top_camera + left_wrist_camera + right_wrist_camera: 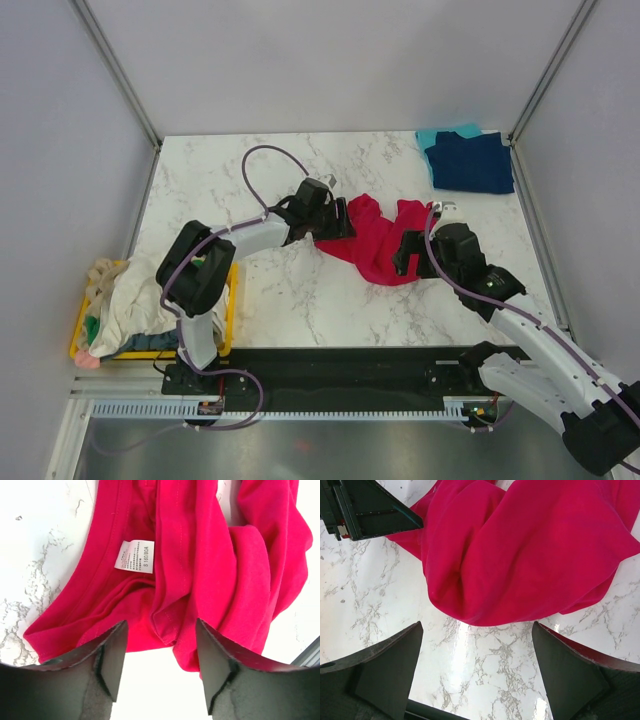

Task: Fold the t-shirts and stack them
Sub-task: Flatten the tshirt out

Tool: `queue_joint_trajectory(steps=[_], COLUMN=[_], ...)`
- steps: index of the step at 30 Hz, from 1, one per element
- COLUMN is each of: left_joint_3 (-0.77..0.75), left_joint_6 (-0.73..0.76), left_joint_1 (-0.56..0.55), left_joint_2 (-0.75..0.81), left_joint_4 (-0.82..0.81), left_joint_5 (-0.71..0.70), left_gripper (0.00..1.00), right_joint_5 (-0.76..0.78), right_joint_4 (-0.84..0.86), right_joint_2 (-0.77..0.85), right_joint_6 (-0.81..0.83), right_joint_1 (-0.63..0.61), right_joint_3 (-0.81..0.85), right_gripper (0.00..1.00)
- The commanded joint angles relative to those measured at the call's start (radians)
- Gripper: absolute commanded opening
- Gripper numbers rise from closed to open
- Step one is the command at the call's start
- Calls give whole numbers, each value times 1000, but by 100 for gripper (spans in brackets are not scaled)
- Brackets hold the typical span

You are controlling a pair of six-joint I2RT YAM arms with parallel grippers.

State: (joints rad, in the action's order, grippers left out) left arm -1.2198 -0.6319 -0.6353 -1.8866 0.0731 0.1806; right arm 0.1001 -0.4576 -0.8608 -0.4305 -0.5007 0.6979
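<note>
From above, the crimson red cotton t-shirt (pixel 375 240) lies crumpled at the centre of the white marble-patterned surface (pixel 230 170). The left arm's fingers (pixel 335 224) are at its left edge and the right arm's fingers (pixel 408 252) at its lower right. A folded navy blue t-shirt (pixel 475 165) rests on a teal t-shirt (pixel 440 136) in the upper right corner. At lower left, a yellow plastic bin (pixel 231 300) holds a cream t-shirt (pixel 130 300) and others. Plain grey walls close in three sides.

In the left wrist view, the fingers (pixel 112 655) stand apart, with a bunched hem of the crimson shirt (pixel 200 555) between their tips but not pinched. A white care label (pixel 134 556) shows at upper centre, so the inside of the shirt faces up here. A good grasp would take one edge layer rather than the whole bunch.

In the right wrist view, the fingers (pixel 390 665) are spread wide over bare marble (pixel 485 675), just short of a rounded fold of the shirt (pixel 520 545). Both arms should probably catch opposite edges and draw outward to flatten the cloth before folding.
</note>
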Motion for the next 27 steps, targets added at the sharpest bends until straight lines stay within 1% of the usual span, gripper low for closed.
queue_joint_trajectory(steps=[1,2,4,5,7,8,10,11,13,15,19,20,22,23,25,26,27], left_joint_3=[-18,-32,-43,-49,-50,-55,-63,-66,-70,-72,-83,-93,-110,-116,-132,-156,-170], left_joint_6=[40,37,32,31,32,32,32,32,32,26,15,9,0,0,1,8,14], left_joint_1=[6,9,17,19,23,23,23,23,23,23,23,23,23,23,23,23,23], left_joint_2=[-3,-20,-34,-43,-48,-51,-60,-63,-74,-85,-95,-95,-89,-83,-57,-13,15], left_joint_4=[-41,-41,-41,-41,-47,-48,-55,-55,-53,-59,-68,-68,-68,-68,-21,8,87], left_joint_5=[-23,-20,-9,-9,-9,-6,5,8,11,19,75,82,94,92,56,33,10], left_gripper=[63,58,55,51,47,44,41,38,36,32,23,16,6,2,2,2,2], right_joint_5=[-16,-17,-17,-17,-17,-17,-17,-17,-19,-16,-13,-13,-11,-13,-19,-20,-22], right_joint_4=[0,0,-4,-6,-6,-9,-7,-7,-6,-6,-1,0,10,13,33,42,53], right_joint_2=[2,3,3,5,5,5,2,-1,-6,-10,-15,-18,-27,-33,-49,-76,-92], right_joint_6=[6,6,6,6,6,6,7,7,9,10,12,12,12,9,0,-7,-23], right_joint_1=[2,2,2,2,2,2,2,4,2,2,2,4,2,2,4,2,2], right_joint_3=[3,3,3,3,2,2,2,2,2,0,-5,-6,-9,-9,-8,-6,-5], right_gripper=[98,98,98,98,98,98,98,98,98,98,98,98,98,98,98,98,98])
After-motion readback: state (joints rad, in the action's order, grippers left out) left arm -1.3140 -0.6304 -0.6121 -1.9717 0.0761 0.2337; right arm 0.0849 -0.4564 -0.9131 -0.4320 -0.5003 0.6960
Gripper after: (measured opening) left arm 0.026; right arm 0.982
